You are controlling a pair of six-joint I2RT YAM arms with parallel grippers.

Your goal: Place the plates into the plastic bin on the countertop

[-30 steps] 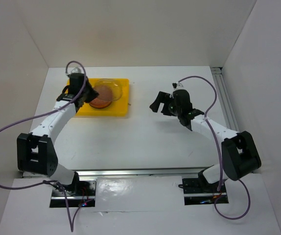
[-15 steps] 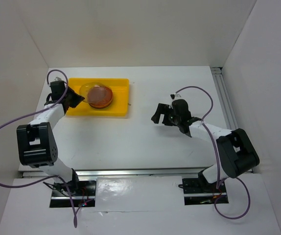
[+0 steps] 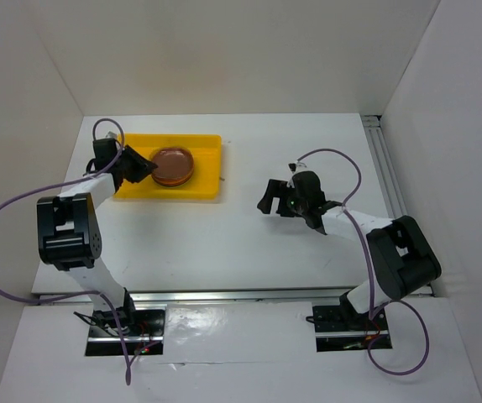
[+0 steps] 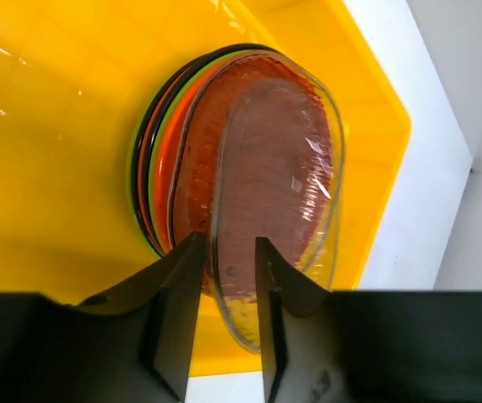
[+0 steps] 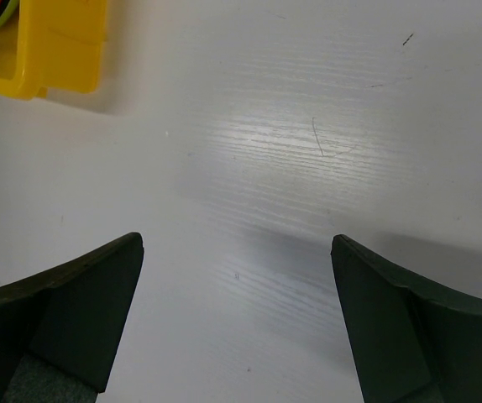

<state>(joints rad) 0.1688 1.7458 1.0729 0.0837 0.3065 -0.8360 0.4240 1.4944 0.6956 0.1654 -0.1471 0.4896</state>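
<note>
The right gripper hangs low over the bare white countertop, its forearm reaching left from the right base. Its jaws are spread wide and hold nothing. The yellow plastic bin lies off to its left and farther back, with open surface between them, so this arm is well apart from the work.

Farther back, the left arm is folded tight, its upper link rising from the base and the forearm angling in to the bin's left end. The left gripper points rightward along the bin's long axis, which runs across the table. The stack of plates lies straight ahead of it, in the bin's left-centre.

The jaws stand narrow, and the near rim of the translucent grey plate on top of the stack passes between the fingers. They are opening and merely flank that rim. Beneath the grey plate, orange, lime green and black edges show; the count is hidden.

No plate shows outside the bin, so the task looks all but finished. The likely next move is to open wider and back straight out leftward over the low end wall, without dragging the top plate.
</note>
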